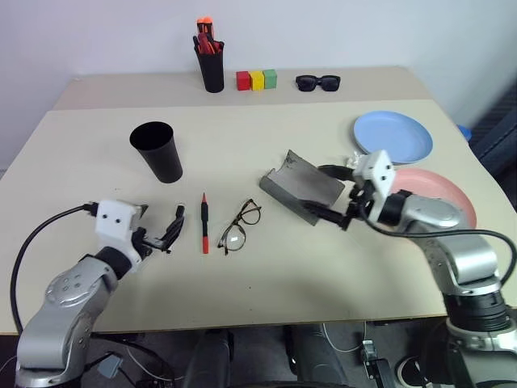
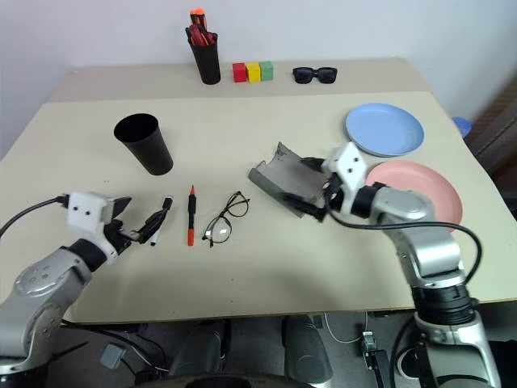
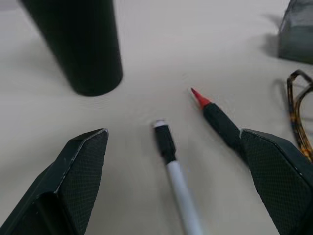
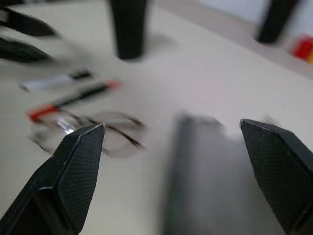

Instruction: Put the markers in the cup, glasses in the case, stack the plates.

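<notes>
Between my left gripper's jaws, spread wide and holding nothing, lies the white marker, its black cap pointing ahead toward the black cup. The red-tipped marker runs just beside the right-hand jaw, so closing carelessly could catch both or flick one away across the counter. The glasses sit just past that marker; a skidding pen might knock them. My right gripper has its jaws wide apart too, straddling the near end of the grey case. A clumsy pinch there could shove it. Blue plate and pink plate lie unstacked behind that arm.
</notes>
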Tool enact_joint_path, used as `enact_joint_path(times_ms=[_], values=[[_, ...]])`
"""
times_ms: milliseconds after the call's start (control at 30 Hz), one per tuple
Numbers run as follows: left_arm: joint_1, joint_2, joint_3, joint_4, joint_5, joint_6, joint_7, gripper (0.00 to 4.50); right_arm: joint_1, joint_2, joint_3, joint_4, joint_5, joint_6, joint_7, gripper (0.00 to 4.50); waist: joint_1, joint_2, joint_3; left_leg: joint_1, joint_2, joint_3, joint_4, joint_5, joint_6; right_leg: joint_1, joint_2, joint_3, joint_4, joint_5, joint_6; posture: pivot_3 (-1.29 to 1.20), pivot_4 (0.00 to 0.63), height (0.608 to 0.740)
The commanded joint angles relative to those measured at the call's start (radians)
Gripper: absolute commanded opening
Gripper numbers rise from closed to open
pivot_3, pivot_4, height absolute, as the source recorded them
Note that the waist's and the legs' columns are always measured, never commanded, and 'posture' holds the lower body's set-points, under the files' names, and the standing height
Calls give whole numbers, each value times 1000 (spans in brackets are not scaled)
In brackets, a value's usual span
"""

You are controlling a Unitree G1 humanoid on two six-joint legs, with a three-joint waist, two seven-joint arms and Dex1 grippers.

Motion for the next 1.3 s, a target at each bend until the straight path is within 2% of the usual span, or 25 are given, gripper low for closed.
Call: enact_joint_path(times_ms=[33,233,433,533,767,900,1033,1133,1200,1300], values=[[-96,-30,-19,-7,24,189,119,4480,2,50,68,-81,-15,2,-46,4500,4,0,0,0,0,0,0,0,0,0,0,0,0,0,0,0,150,740],[-232,-88,-47,39,28,384,187,4480,22,97,132,-90,-50,-17,-87,4500,7,-3,-1,-1,-1,-1,2,0,0,1,-1,-1,-1,2,3,0,150,740],[-301,-117,-40,97,33,526,200,4480,34,118,158,-95,-55,-21,-105,4500,2,-3,-1,-1,0,-3,0,0,0,0,0,-3,1,2,3,0,150,740],[-334,-121,-32,134,49,585,213,3639,38,123,155,-86,-58,-27,-107,4500,3,-3,-1,0,0,-3,1,0,0,1,0,-3,0,2,3,0,150,740],[-338,-102,-25,140,77,579,208,187,46,128,155,-91,-62,-25,-114,4500,1,-3,-1,0,0,-3,0,0,0,1,0,-3,0,2,3,0,150,740],[-288,-18,-108,57,101,224,63,85,31,127,153,-84,-66,-36,-111,4500,3,-3,-1,0,0,-3,0,0,0,0,0,-2,0,1,2,0,150,740],[-313,-36,-72,17,39,67,-35,85,-12,162,138,-46,-77,-59,-136,4500,11,-3,-1,-2,-1,-3,0,1,-1,0,-1,-3,-1,0,0,0,150,740],[-471,-109,-1,96,7,-61,-3,85,-84,229,130,32,-115,-93,-204,4500,13,-3,-1,-2,-1,-3,1,1,-1,1,-1,-3,-2,0,0,0,150,740],[-555,-106,-7,186,89,-160,50,85,-128,272,137,80,-148,-105,-251,4500,11,-3,-1,-1,-1,-3,1,1,-2,0,-1,-3,-1,1,-1,0,150,740],[-682,-82,-27,420,251,-378,161,85,-210,365,139,159,-175,-125,-318,4500,0,-3,-1,0,-1,-2,0,1,-2,0,-1,-2,0,3,3,0,150,740]])
